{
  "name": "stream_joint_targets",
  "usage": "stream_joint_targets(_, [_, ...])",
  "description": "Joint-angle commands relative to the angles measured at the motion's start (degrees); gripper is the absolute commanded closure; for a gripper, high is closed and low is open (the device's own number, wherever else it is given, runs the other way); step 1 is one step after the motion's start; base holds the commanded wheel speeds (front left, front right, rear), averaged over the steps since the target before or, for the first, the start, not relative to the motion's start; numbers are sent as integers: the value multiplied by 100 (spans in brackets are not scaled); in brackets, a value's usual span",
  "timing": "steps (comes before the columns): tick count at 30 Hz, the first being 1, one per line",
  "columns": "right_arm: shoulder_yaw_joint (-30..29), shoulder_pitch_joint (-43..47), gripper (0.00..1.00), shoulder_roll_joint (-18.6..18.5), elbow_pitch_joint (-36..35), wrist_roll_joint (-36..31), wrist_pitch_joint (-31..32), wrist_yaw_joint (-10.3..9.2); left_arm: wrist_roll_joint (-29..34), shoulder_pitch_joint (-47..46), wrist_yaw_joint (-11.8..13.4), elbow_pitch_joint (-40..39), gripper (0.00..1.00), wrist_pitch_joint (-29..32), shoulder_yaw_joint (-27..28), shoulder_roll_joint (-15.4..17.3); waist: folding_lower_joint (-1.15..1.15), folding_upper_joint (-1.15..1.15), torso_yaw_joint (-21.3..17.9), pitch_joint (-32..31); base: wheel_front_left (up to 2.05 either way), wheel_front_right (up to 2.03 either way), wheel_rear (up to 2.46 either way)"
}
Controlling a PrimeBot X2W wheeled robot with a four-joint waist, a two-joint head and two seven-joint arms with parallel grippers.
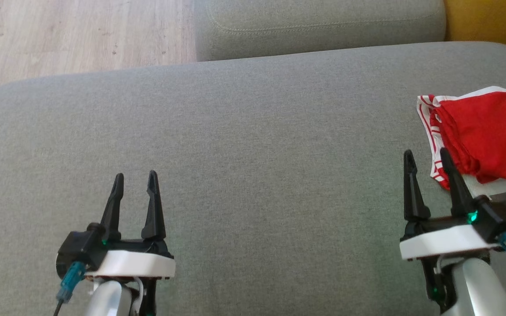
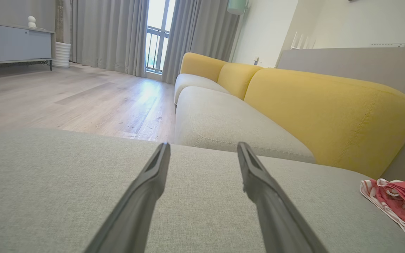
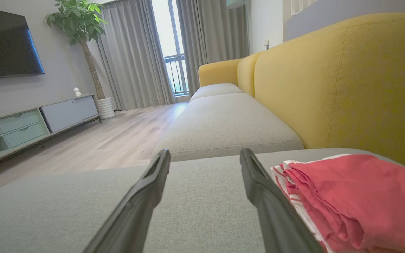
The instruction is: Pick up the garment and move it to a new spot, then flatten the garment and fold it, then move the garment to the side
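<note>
garment (image 1: 486,136): red cloth with a white, red-striped band along its left edge, lying folded in a compact, layered packet on the seat cushion (image 1: 253,153), at that cushion's right end in the head view and close to the yellow backrest (image 3: 329,80).
left gripper (image 1: 135,175): two dark fingers spread apart with nothing between them, over bare grey fabric at the lower left of the head view, well apart from the garment.
right gripper (image 1: 426,152): fingers spread apart and empty, just beside the garment's striped edge. In the head view the tip of its right finger overlaps the band; whether it touches the cloth cannot be told.
left wrist view: garment low at the right edge, far to the side of the open fingers.
right wrist view: garment directly beside the right finger, its red folds piled over the striped band.
seat cushion: grey woven fabric, wide and flat.
second cushion (image 1: 319,26): same grey fabric, beyond the first, a seam running near its edge.
floor (image 1: 59,35): pale wood boards, left of the second cushion.
room: grey curtains (image 3: 135,52) by a bright window, a potted tree (image 3: 79,24), a low cabinet (image 3: 30,123) and a dark screen (image 3: 5,42) on the wall.
</note>
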Motion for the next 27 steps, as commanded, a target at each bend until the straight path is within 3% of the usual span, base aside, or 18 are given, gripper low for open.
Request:
stream_joint_targets(1, [144, -50, 0, 8, -202, 32, -62, 39, -9, -91, 41, -199, 0, -29, 211, 27, 0, 0, -2, -6, 0, 0, 0])
stream_joint_targets(17, [160, -99, 0, 8, -180, -56, -62, 39, -155, -54, 121, -295, 0, -29, 310, 27, 0, 0, 0, -39, 0, 0, 0])
stream_joint_targets(18, [8, 73, 100, 1, 2, -31, 0, 0, -142, 55, 102, -91, 100, 0, 86, 0, 0, 0, 0, -39, 0, 0, 0])
stream_joint_targets(27, [1, 232, 100, -5, 335, 336, 79, -4, -448, 226, 82, 249, 100, 90, 108, -1, 1, 0, 1, -53, 0, 0, 0])
